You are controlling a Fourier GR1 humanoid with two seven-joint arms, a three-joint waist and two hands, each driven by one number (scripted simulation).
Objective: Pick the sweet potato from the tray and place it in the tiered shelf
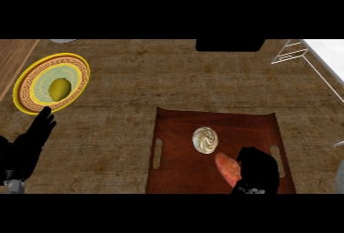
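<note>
Curling beside long orange sweet potato (227, 168) at reddish-brown wooden tray's (178, 150) near-right corner: right hand (259, 170), touching; grip unclear. Left hand (30, 141) w/ straight fingers, tabletop's (121, 100) left edge.

A brown tray (176, 150) is shown on the wooden counter (134, 82), bearing a round swirled bun (205, 139) and a sweet potato (225, 168). The right hand (259, 170) is curled against the sweet potato. The left hand (30, 141) is held open below a yellow-rimmed plate (30, 86) carrying a yellow-green fruit (59, 89). A white wire shelf (316, 68) is seen at the upper right.

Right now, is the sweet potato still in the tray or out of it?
Still in the tray. The sweet potato lies on its brown floor near the round bun, with the right robot hand right beside it.
</note>
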